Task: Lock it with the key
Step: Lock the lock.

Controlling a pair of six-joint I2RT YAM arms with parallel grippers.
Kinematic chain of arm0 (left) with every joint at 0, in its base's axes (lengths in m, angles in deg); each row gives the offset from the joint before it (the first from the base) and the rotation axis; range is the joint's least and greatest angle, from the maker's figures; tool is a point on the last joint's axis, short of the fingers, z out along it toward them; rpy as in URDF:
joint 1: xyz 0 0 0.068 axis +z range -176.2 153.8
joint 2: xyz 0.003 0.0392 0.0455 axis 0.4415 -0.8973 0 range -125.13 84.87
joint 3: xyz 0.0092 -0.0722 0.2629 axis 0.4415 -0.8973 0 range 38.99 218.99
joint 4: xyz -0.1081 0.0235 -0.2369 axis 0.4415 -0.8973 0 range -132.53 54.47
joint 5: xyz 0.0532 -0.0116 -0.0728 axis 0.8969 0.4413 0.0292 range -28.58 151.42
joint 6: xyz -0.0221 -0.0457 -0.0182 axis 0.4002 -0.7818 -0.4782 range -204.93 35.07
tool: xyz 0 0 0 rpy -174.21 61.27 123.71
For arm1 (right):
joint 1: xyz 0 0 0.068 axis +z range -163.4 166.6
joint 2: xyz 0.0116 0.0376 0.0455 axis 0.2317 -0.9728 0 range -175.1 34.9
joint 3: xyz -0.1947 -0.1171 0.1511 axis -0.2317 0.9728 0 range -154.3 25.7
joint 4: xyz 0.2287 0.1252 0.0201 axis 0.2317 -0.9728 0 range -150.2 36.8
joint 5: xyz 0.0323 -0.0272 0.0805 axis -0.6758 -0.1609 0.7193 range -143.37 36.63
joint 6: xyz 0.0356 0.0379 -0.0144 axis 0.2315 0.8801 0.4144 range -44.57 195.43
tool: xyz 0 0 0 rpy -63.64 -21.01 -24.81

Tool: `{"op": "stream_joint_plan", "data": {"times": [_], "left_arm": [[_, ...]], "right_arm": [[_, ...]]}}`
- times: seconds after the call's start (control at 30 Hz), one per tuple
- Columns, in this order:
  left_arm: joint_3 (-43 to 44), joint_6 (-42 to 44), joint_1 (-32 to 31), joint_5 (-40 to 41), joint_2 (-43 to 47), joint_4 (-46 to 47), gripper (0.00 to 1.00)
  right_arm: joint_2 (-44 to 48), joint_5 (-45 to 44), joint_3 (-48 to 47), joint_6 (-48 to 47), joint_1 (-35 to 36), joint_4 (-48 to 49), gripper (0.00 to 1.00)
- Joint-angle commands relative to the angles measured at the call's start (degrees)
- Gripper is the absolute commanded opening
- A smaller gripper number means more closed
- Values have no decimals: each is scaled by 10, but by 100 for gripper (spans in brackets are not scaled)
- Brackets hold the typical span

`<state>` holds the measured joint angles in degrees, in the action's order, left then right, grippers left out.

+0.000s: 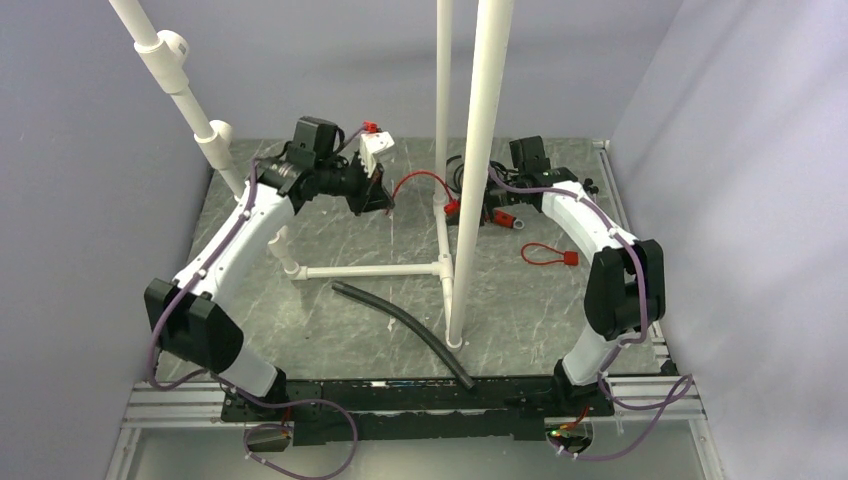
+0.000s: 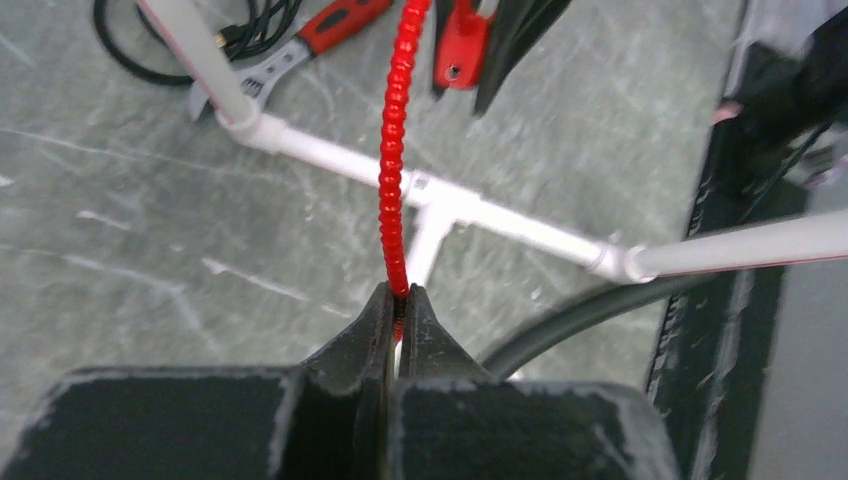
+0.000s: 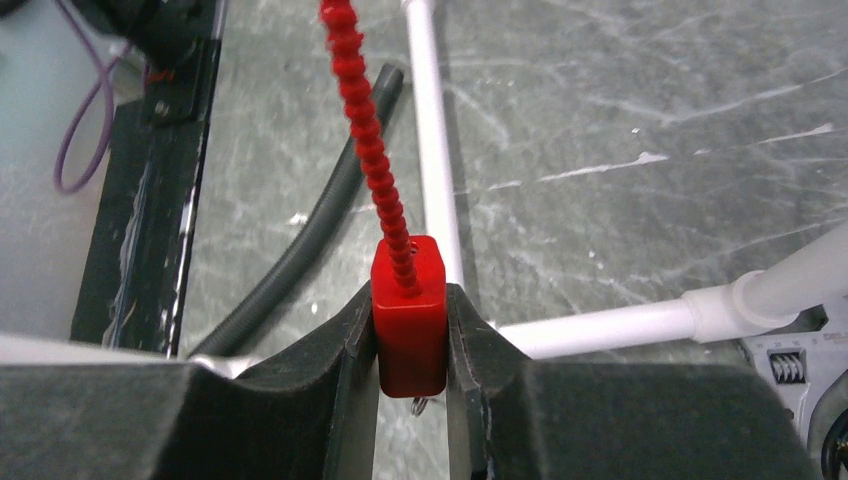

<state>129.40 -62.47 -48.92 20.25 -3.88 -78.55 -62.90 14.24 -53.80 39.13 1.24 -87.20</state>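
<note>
Left fingers: pinched shut on the red cable.
Right fingers: clamped on the red lock, cable leaving at 12 o'clock.
Lock place: between both arms, 12 o'clock of desk centre, beside the pipe.

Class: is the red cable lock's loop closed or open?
Open: cable runs from lock body in right gripper to left gripper, not back into the body.

White pipe uprights rise mid-worktop; low pipes branch toward the left edge. A black hose crosses the near centre. Near the far edge a red cable spans from the left claw, pinching it, to the right claw, clamping its lock block. The near-left corner lies open.
</note>
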Motion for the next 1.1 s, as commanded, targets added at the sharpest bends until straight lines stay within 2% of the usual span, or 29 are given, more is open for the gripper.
{"op": "stream_joint_plan", "data": {"times": [0.0, 0.17, 0.33, 0.73, 1.07], "left_arm": [[-64, -228, -7, -102, 59, 246, 0], [-118, -363, -18, -112, 67, 403, 0], [-145, -424, -31, -85, 63, 487, 0], [-158, -482, -32, -65, 50, 557, 0], [-165, -471, -41, -69, 42, 556, 0]], "right_arm": [[47, 23, 32, 168, 18, 241, 0], [51, 15, 50, 230, 34, 316, 0], [59, 23, 63, 235, 43, 337, 0], [73, 43, 70, 196, 57, 320, 0], [78, 53, 64, 198, 65, 316, 0]]}}
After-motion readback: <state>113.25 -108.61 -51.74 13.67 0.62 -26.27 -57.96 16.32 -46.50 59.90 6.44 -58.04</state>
